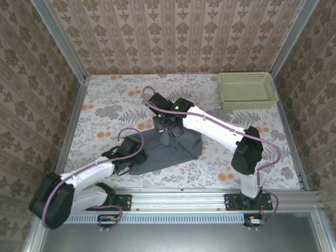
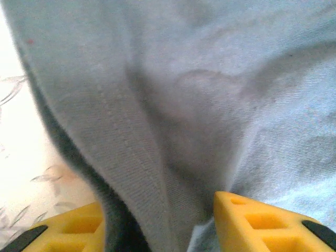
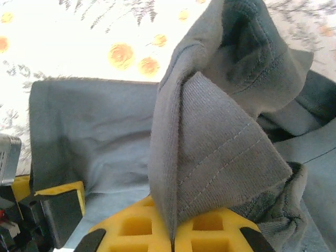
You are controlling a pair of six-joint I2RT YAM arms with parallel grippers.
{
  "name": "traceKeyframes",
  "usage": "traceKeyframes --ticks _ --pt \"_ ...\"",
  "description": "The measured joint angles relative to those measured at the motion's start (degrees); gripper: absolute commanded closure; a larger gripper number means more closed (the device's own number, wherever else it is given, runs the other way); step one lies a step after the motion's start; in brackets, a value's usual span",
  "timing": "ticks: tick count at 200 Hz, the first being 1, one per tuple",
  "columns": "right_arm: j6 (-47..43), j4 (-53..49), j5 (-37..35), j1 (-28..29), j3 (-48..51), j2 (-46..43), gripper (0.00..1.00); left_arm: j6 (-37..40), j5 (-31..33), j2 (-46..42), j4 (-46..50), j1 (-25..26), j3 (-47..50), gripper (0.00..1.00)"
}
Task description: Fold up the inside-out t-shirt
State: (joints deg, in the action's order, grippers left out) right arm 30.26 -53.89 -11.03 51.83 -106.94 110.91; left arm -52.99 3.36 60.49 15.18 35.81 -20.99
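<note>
1. The inside-out t-shirt lies bunched at the centre of the top view, with no fold made
2. The right gripper pinches a stitched hem tight
3. The left gripper straddles a fabric ridge, jaws part-way apart; I cannot tell whether it grips
4. The folding itself looks wholly undone

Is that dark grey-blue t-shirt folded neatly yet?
Not yet. The dark slate blue-grey fabric t-shirt lies crumpled, one edge pinched up by the right gripper.

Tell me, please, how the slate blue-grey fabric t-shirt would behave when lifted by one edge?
Probably floppy: the slate blue-grey fabric t-shirt lies rumpled and folds sharply where the right gripper pinches it. Likely light, since that thin pinch holds a fold raised. The rest would probably sag.
</note>
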Motion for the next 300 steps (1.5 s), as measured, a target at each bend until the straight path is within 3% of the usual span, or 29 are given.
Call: traceKeyframes --ticks 31,53,168,210,238,275,300 --pt "0.76 1.22 2.99 2.78 -0.17 2.14 1.00 -1.49 -1.22 -7.69 2.69 -4.02 3.69 0.57" --pt "1.88 2.10 4.66 4.20 -0.68 3.41 1.00 -1.46 -2.71 -8.07 2.34 -5.49 4.24 0.61" --pt "10.88 12.83 11.96 5.40 -1.66 7.19 1.00 -1.46 -2.86 -9.49 1.18 -5.92 5.99 0.66" --pt "12.11 13.62 13.07 6.14 -1.66 10.03 0.74 -2.01 -2.97 -11.76 1.81 -5.90 6.25 0.56" --pt "12.02 13.62 13.46 6.29 -1.90 10.23 0.55 -3.23 -0.66 -19.65 10.78 -5.90 6.10 0.50" --pt "9.09 12.57 10.82 6.47 -0.94 7.52 0.48 -4.98 5.11 -34.47 24.59 -5.92 2.84 0.43" --pt "6.71 12.31 6.21 5.60 5.07 -0.50 0.47 -3.50 5.27 -33.66 25.35 -5.92 -0.24 0.37"
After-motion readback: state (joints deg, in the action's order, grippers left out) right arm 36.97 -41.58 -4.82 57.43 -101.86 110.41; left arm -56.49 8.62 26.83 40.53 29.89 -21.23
